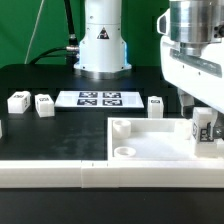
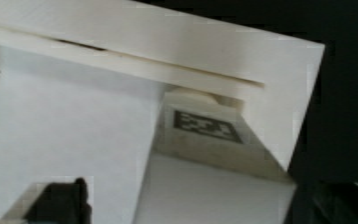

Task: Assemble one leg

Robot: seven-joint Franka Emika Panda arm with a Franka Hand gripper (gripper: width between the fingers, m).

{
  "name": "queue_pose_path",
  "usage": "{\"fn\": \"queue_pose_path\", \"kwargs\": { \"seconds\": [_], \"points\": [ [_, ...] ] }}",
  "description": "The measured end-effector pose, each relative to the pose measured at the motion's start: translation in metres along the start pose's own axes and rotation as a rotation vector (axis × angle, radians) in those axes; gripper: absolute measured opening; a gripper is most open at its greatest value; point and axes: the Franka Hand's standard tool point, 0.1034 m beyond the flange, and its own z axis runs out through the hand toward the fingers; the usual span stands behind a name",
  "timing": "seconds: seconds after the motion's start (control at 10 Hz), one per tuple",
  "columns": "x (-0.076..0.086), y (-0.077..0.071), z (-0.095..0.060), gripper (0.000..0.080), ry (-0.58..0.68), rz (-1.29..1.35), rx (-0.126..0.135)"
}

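Exterior view: gripper (image 1: pixel 203 128) at the view's right, over the white panel (image 1: pixel 150 143), open at a leg (image 1: pixel 204 129). The leg stands upright, long axis vertical, marker face toward the camera, at the panel's corner. Three more legs (image 1: pixel 18 101) (image 1: pixel 44 104) (image 1: pixel 156 104) sit well apart from the claw on the black table (image 1: pixel 40 80), flanking the marker board (image 1: pixel 99 99).

Wrist view: only here, the leg (image 2: pixel 208 125) seen close, marker face showing, its end against the panel's raised rim (image 2: pixel 158 65). Two dark fingertips show; the claw's spread is open here.
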Motion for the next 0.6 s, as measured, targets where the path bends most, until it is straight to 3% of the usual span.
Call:
{"fn": "queue_pose_path", "kwargs": {
  "seconds": [0.6],
  "points": [
    [-0.0090, -0.0022, 0.0028, 0.0649, 0.018, -0.738, -0.013]
  ]
}}
